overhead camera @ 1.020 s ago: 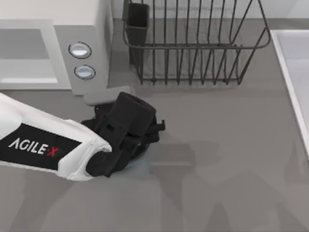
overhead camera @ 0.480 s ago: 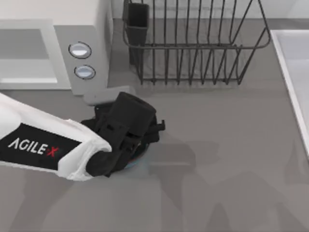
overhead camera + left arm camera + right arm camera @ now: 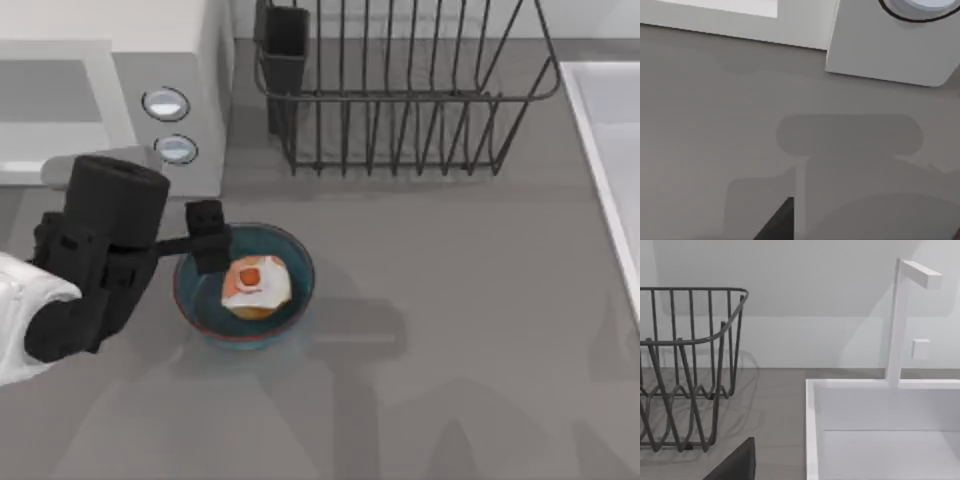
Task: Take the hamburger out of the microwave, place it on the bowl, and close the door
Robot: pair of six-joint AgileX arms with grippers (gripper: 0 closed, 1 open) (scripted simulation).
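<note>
Now our left end effector (image 3: 205,238), fingers parted and empty, hung beside the bowl (image 3: 297,297) holding the hamburger (image 3: 256,287).

We worked at a grey desk (image 3: 480,330). On it stood the microwave (image 3: 170,60) at the back left, a dark wire rack (image 3: 400,100) beside it, and the bowl (image 3: 243,285) in front, with a white sink (image 3: 610,150) at the right edge.

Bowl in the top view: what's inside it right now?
The hamburger sits inside the bowl, white top with an orange-red patch facing up. A finger of the left gripper overlaps the bowl's rim on the microwave side, covering that bit of the interior.
</note>
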